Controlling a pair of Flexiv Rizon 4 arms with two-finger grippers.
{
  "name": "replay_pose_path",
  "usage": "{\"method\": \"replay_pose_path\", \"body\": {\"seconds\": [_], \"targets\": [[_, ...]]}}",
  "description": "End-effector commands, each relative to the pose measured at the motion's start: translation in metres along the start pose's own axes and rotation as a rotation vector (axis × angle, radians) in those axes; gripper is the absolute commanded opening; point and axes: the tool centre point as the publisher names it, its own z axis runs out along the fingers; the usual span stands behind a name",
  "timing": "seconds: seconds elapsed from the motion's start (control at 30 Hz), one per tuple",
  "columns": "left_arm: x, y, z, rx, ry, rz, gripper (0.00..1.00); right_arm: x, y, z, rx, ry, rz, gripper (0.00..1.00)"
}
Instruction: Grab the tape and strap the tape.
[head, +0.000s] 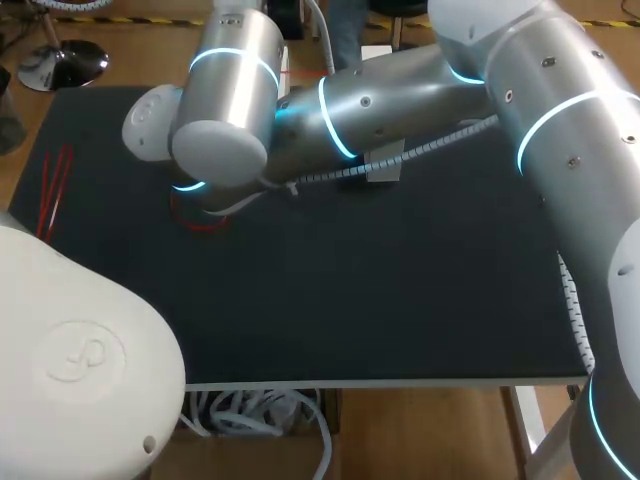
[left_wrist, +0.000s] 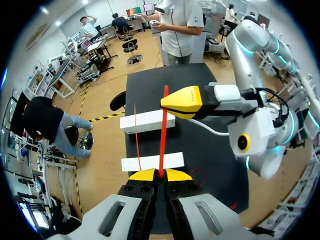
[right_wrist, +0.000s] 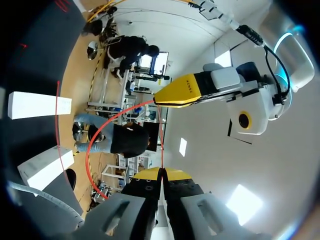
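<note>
The tape is a thin red strap (left_wrist: 163, 131). In the left wrist view my left gripper (left_wrist: 160, 175) is shut on one end of it, and the strap runs straight ahead to the yellow tips of my right gripper (left_wrist: 182, 102), which pinch it higher up. From the right wrist, my right gripper (right_wrist: 161, 173) is shut on the strap (right_wrist: 89, 150), which bows out in a loop and meets my left gripper (right_wrist: 177, 93). In the head view both arms cross above the black table (head: 380, 290) and hide both grippers and the held strap.
Two white blocks (left_wrist: 147, 121) (left_wrist: 152, 161) lie on the table below the grippers, with another red strap (left_wrist: 136, 137) across them. A red loop (head: 200, 220) lies under the arms. Spare red straps (head: 55, 185) lie near the table's left edge.
</note>
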Motion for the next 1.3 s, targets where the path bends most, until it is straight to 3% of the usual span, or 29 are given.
{"method": "replay_pose_path", "body": {"seconds": [0.03,1.3], "targets": [[0.0,0.0,-0.001,-0.003,0.001,-0.001,0.0,-0.002,0.001,0.003,-0.006,-0.006,0.001,0.0],[0.0,0.0,-0.001,-0.003,0.001,-0.001,0.0,0.001,0.013,0.006,-0.041,0.0,-0.014,0.0]]}}
